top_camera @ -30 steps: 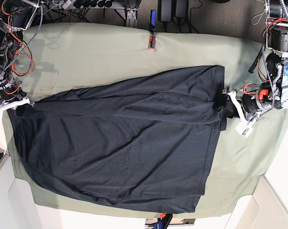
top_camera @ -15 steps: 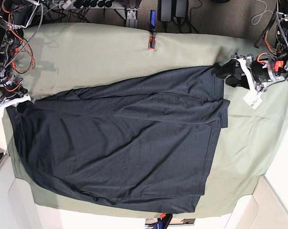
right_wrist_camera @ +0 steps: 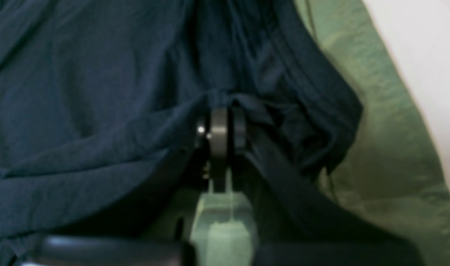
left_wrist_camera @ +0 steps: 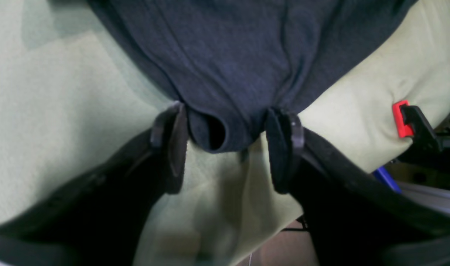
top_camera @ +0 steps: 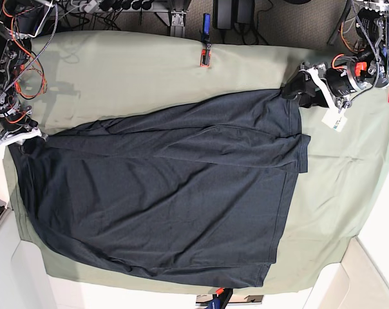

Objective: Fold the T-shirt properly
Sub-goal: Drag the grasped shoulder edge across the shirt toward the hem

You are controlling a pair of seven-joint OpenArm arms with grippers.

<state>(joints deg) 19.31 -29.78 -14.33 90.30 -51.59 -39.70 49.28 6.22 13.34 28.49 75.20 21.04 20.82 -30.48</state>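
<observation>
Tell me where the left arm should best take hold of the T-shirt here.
Probably the hemmed corner of the T-shirt, approached from outside its edge over the table cover. That corner bunches between the spread jaws of the left gripper, giving a thick fold to pinch.

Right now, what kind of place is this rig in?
Likely a robotics lab bench: an olive cloth cover clamped by a red clip, cables and power bricks behind it, exposed arm wiring, T-shirt spread out.
</observation>
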